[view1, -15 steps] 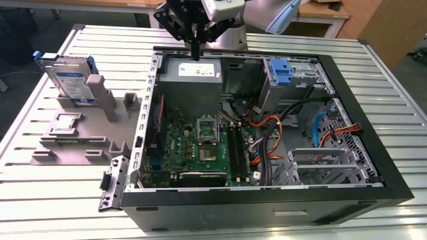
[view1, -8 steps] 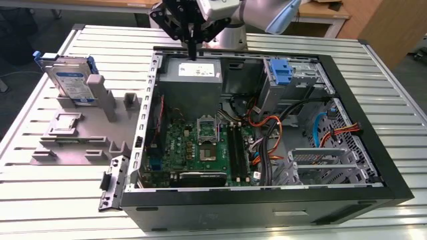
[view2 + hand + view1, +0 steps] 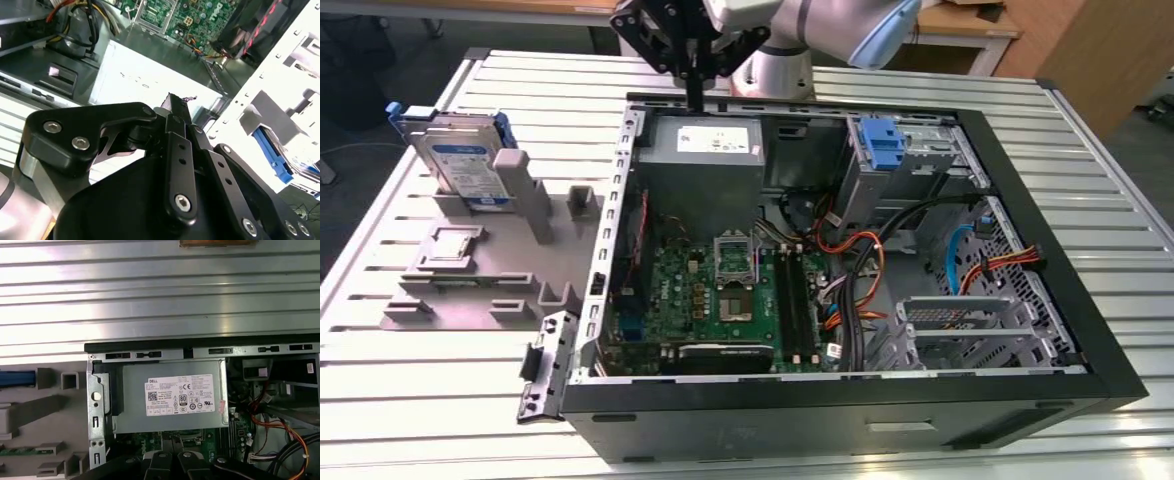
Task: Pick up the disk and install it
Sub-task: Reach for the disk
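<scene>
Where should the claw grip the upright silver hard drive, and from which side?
Probably the free upper edge of the flat silver hard drive with the blue plastic bracket, coming from above: it stands on edge in the grey plastic holder, which blocks its lower part.

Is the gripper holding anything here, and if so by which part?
Nothing is held. The gripper hangs shut over the power supply; the disk stands upright in the grey holder.

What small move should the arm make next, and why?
Probably shift the tool toward the exterior view's left, to the disk. The tool hangs empty over the power supply in the case, while the disk stands upright in its grey holder outside the case.
</scene>
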You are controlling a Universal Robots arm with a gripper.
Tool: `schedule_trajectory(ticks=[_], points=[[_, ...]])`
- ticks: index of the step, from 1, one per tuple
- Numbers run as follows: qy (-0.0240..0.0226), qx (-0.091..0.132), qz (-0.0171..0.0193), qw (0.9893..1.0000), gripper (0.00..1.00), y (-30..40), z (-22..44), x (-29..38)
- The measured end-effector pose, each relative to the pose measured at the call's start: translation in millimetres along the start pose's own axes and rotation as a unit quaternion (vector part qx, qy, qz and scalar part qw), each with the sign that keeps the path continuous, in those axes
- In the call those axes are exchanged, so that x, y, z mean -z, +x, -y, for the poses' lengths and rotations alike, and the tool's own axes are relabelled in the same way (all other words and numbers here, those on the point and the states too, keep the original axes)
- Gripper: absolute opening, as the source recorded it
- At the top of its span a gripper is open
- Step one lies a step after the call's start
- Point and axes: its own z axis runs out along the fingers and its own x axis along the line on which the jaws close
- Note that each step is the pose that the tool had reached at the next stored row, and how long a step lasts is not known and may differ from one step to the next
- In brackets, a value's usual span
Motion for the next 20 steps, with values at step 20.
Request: schedule_trajectory(ticks=[20], points=[[0.0000,0.000,-0.0003,1.0000,0.10,22.6,-0.5,-1.2]])
